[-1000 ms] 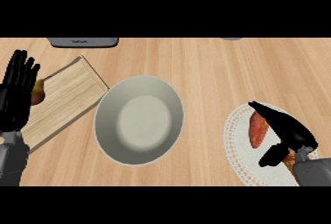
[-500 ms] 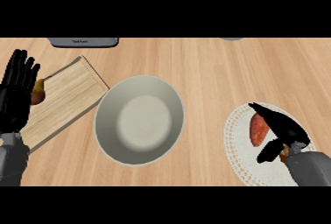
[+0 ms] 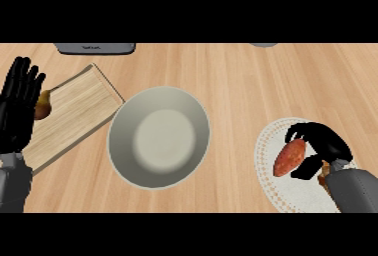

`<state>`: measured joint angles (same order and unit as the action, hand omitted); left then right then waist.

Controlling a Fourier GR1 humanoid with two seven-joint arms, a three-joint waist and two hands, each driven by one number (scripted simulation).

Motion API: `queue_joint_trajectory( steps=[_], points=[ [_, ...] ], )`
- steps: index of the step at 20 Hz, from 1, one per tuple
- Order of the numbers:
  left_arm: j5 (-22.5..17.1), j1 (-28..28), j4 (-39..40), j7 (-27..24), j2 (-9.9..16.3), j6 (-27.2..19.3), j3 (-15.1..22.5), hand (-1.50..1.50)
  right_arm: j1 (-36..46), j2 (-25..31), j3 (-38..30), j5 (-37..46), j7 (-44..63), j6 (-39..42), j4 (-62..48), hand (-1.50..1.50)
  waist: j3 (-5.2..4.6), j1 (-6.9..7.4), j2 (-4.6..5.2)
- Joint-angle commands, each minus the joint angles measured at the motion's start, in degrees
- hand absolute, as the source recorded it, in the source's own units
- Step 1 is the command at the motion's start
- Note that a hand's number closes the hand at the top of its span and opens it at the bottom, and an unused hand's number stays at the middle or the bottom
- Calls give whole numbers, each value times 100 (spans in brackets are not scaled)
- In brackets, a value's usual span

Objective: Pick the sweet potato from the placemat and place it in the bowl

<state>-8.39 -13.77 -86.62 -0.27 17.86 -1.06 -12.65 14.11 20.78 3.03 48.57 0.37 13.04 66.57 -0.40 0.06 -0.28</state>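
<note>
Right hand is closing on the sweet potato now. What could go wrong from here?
1. The right hand curls over only the sweet potato's upper end; it may tip out on lifting.
2. It still lies on the placemat, which might drag along.
3. The bowl sits apart to the left, so the carry could end short of its rim.

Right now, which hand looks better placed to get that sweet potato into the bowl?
The right hand: it is curled round the sweet potato on the placemat. The left hand rests open beyond the bowl.

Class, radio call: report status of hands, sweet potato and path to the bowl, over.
Right robot hand curled round sweet potato over placemat. Left robot hand open, resting at left edge. Bowl empty, path unobstructed.
</note>
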Motion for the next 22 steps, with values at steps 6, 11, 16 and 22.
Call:
queue_joint_trajectory(
  steps=[6,11,16,22],
  points=[
    [142,-241,-20,33,-222,-58,247,0,1347,868,248,412,-1490,391,-1011,150,56,334,144],
    [82,-511,78,32,-236,100,368,0,2189,1583,565,663,-2960,476,-1437,150,76,685,322],
    [178,-525,64,-18,-375,-25,452,0,3060,1768,390,723,-3989,-21,-2504,150,73,616,259],
    [208,-464,169,20,-251,-28,338,0,3881,1928,-172,496,-4797,-591,-3527,150,64,489,207]
  ],
)
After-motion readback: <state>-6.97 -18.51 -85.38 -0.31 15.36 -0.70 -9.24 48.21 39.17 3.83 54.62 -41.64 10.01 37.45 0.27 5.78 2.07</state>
